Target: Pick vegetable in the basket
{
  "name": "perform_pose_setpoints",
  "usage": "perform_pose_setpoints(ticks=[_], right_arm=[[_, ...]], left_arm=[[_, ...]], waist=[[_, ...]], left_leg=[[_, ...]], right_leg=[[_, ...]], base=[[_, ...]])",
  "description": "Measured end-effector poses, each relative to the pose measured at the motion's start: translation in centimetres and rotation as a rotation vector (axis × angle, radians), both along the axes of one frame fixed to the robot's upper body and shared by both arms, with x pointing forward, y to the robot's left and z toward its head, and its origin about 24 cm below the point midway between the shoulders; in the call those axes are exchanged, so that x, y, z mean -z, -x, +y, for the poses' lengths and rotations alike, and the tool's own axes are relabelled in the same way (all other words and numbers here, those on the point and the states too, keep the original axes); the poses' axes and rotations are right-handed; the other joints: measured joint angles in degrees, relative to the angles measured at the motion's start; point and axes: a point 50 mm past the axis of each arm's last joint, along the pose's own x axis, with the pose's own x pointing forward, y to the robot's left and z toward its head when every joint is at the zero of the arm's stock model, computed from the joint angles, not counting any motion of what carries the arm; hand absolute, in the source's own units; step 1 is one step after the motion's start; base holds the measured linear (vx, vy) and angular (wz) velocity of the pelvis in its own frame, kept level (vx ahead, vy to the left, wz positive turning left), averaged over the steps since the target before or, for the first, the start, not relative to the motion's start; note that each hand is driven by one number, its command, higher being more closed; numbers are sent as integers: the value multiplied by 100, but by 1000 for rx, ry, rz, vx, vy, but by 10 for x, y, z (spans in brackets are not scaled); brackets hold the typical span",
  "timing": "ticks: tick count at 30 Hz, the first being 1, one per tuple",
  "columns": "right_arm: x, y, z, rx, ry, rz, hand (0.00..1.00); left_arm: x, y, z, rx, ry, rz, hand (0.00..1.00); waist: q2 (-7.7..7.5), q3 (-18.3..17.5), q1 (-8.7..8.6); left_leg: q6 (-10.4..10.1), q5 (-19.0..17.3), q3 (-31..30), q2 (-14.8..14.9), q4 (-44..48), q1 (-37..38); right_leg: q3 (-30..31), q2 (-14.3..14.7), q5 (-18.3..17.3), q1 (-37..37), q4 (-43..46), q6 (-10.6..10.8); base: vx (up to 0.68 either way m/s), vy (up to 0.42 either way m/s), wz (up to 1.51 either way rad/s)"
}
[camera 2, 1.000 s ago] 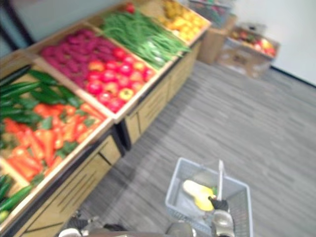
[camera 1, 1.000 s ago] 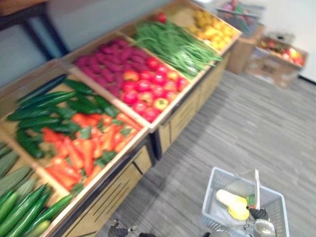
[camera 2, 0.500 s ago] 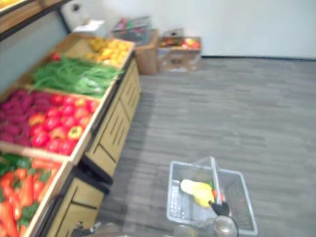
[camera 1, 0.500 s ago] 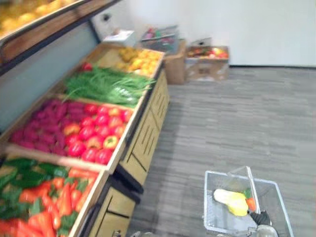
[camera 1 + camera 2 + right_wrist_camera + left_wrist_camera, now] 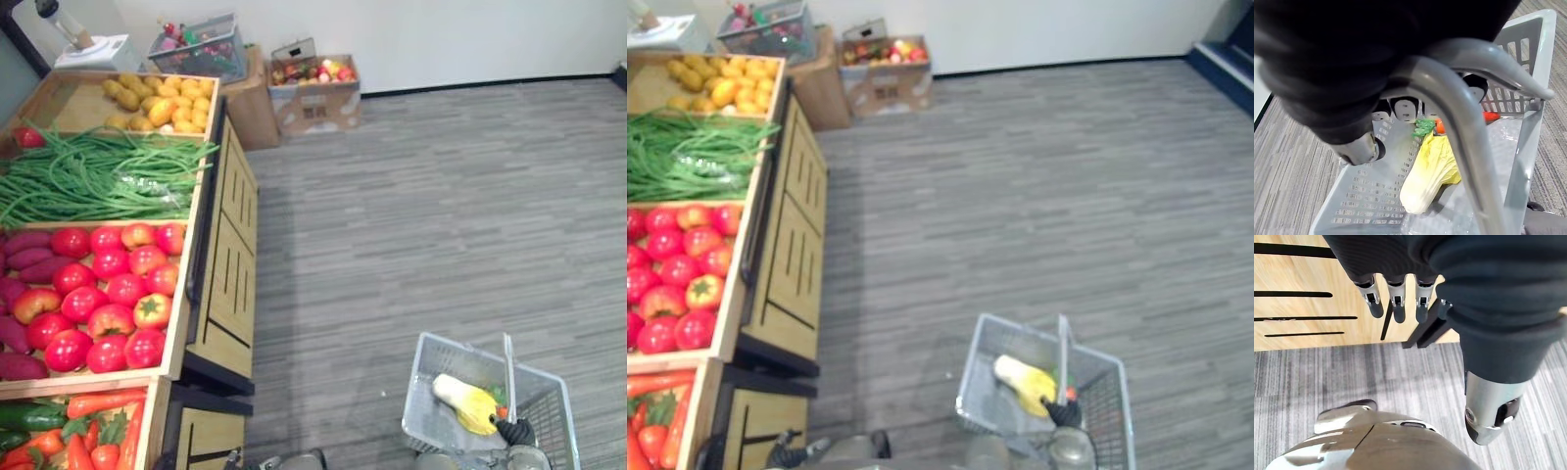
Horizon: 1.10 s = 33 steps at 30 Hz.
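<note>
basket — one cabbage, one carrot

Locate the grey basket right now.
The grey basket is held by its handle in the right hand, low right in the eye views, clear of the produce stand, with a yellow cabbage inside.

In the basket, a cabbage with a carrot just beside it. Left of the basket, across the floor, a produce stand bearing tomatoes, with beans farther back. Well behind the basket, against the wall, a cardboard box of produce.
</note>
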Motion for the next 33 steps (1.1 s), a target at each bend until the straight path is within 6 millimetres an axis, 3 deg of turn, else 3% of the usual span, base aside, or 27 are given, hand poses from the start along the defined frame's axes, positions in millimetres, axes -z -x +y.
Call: perform_pose_setpoints(ticks=[7, 8, 9, 11, 14, 15, 17, 18, 20, 21, 22, 24, 26, 30, 31, 33], right_arm=[[4, 8, -2, 31, -11, 26, 100], [2, 0, -2, 42, -20, 11, 100], [2, -1, -2, 43, -21, 7, 100], [2, -3, 1, 54, -33, 0, 100], [3, -5, 6, 55, -41, -11, 100], [1, -7, 5, 54, -38, -17, 100], [-1, -13, 5, 50, -33, -35, 100], [-2, -14, 4, 49, -30, -36, 100], [-1, -12, 4, 51, -32, -31, 100], [0, -9, 1, 59, -26, -19, 100], [-2, -12, -3, 61, -17, -25, 100], [-4, -15, -6, 56, -8, -28, 100], [-3, -13, -5, 49, -8, -10, 100], [2, -1, -4, 16, 7, 35, 100], [3, 1, -3, 11, 7, 44, 100], [5, 5, -1, -2, 6, 58, 100]], left_arm=[[1, 1, 1, 52, -11, 20, 0], [1, 0, -1, 60, -8, 22, 0], [1, 0, -1, 61, -7, 21, 0], [1, -1, 0, 69, -11, 20, 0], [0, -2, 3, 82, -23, 21, 0], [-1, -4, 3, 89, -23, 15, 0], [-1, -4, 5, 95, -30, 16, 0], [-1, -3, 6, 95, -33, 19, 0], [-2, -3, 8, 96, -39, 20, 0], [-2, -5, 7, 95, -37, 16, 0], [0, -8, -2, 97, -13, 9, 0], [2, -8, -13, 93, 14, 5, 0], [2, -7, -17, 94, 22, 7, 0], [2, -7, -16, 112, 12, 11, 0], [2, -7, -16, 126, 7, 13, 0], [2, -7, -15, 128, 0, 13, 0]], waist=[[-84, -110, 16], [-38, -89, 111], [-10, -79, 136], [-76, 32, 160], [-74, 88, 129], [-87, 67, 138], [-82, 69, 143], [-81, 67, 142], [-200, 1, 135], [-212, -21, 141], [26, -50, 147], [281, -62, 131], [396, -107, 128], [315, -154, 111], [380, -197, 110], [334, -180, 128]], left_leg=[[-24, -177, 182, -12, -46, 90], [40, -264, 279, 56, -17, 190], [54, -263, 310, 71, -21, 220], [84, -306, 426, 90, -85, 530], [164, -368, 451, 105, -226, 1054], [162, -364, 452, 131, -273, 1088], [141, -353, 429, 226, -287, 1084], [99, -334, 383, 286, -298, 1086], [-29, -272, 263, 253, -391, 1111], [-155, -225, 168, 290, -506, 1204], [-341, -111, 93, 468, -594, 1192], [-485, 17, 92, 651, -578, 1171], [-570, 205, -7, 794, -333, 1124], [-562, 484, -386, 953, 828, 582], [-530, 635, -510, 995, 1233, 419], [-480, 989, -646, 1040, 1765, 136]], right_leg=[[169, 25, 4, -85, 120, -2], [124, 175, -51, -483, 928, -101], [119, 201, -71, -561, 1119, -133], [31, 264, -134, -933, 2313, -241], [-352, 9, -165, -1100, 3231, -296], [-669, -118, -317, -1102, 3124, -479], [-915, -204, -342, -1122, 2689, -519], [-908, -213, -280, -1104, 2292, -444], [-845, -262, 219, -999, 1618, -398], [-897, -272, 74, -869, 1484, -63], [-1060, -120, 50, -793, 1327, -83], [-1169, 99, 25, -682, 1109, -124], [-1217, 251, -26, -507, 952, -210], [-1333, 385, -79, -140, 589, -295], [-1367, 427, -86, -3, 458, -324], [-1405, 477, -69, 207, 281, -360]], base=[[50, 3, -20], [87, -4, -50], [58, 6, -60], [30, 18, -22], [126, -14, 6], [148, -4, 13], [159, -36, 11], [196, -135, 15], [207, -216, 23], [219, -303, 17], [246, -355, 11], [192, -281, -7], [109, -180, -9], [70, -183, 8], [58, -128, 7], [66, -124, 4]])
